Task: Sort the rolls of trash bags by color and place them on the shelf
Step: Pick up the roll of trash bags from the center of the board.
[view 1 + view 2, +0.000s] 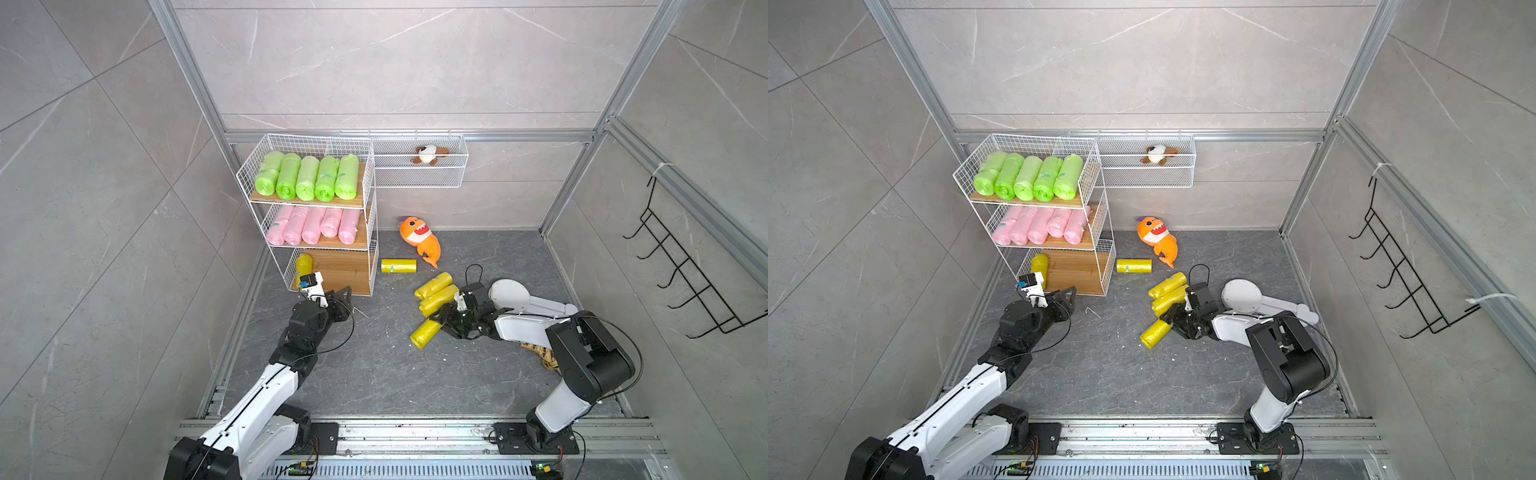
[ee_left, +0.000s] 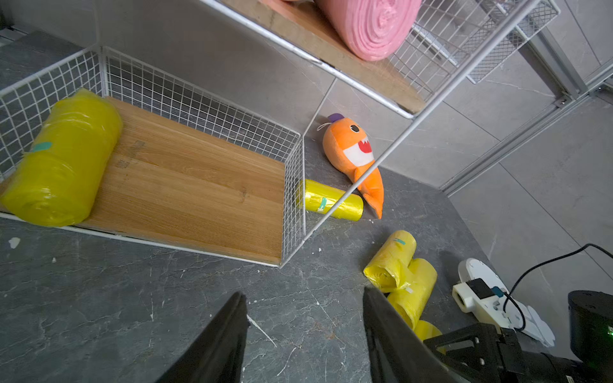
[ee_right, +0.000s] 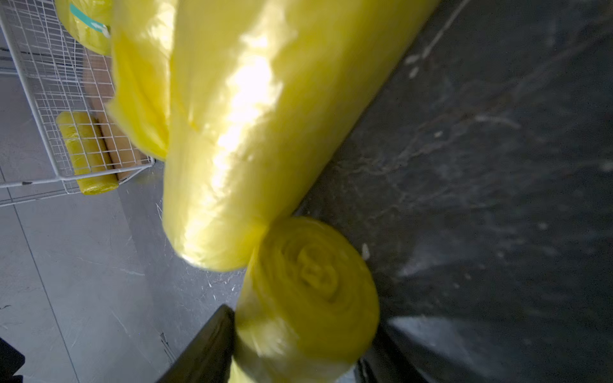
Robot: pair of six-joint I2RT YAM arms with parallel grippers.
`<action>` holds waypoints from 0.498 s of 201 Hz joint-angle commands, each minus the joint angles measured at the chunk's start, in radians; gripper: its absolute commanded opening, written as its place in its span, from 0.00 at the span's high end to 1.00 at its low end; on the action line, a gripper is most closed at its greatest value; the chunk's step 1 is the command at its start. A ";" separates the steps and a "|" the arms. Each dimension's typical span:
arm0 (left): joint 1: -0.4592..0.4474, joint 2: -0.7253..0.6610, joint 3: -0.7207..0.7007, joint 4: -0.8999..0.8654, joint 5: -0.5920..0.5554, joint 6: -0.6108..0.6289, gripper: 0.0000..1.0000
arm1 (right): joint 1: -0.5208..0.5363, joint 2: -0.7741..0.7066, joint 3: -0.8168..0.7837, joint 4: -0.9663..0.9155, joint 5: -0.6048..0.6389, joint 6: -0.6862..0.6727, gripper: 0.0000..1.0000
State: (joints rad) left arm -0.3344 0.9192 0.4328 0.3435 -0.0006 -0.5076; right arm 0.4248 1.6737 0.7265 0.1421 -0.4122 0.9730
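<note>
My right claw (image 1: 437, 322) clamped on yellow roll (image 1: 424, 333), 4 o'clock of shelf (image 1: 340, 270), my left claw (image 2: 303, 293) spread, empty.

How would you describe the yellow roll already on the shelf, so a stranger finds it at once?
Find the white wire shelf in the back corner and look at its lowest wooden board. The yellow roll lies at the board's end farthest from the orange shark. It is the only yellow one on the shelf; the tiers above hold green rolls and pink rolls.
</note>
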 commanded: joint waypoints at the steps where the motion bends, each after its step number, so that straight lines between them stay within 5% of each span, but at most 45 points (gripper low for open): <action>1: -0.025 -0.035 -0.006 0.037 -0.003 -0.041 0.41 | 0.000 -0.039 -0.057 0.024 0.036 0.037 0.53; 31: -0.055 -0.065 -0.018 0.072 0.065 -0.096 0.41 | 0.000 -0.191 -0.118 0.023 0.071 0.047 0.63; 100: -0.186 -0.029 -0.085 0.378 0.216 -0.315 0.31 | 0.016 -0.429 -0.087 0.167 0.034 0.178 0.65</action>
State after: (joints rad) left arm -0.4728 0.8474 0.3405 0.5369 0.1345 -0.6937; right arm 0.4252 1.2819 0.5877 0.2020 -0.3553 1.0733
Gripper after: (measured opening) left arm 0.658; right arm 0.410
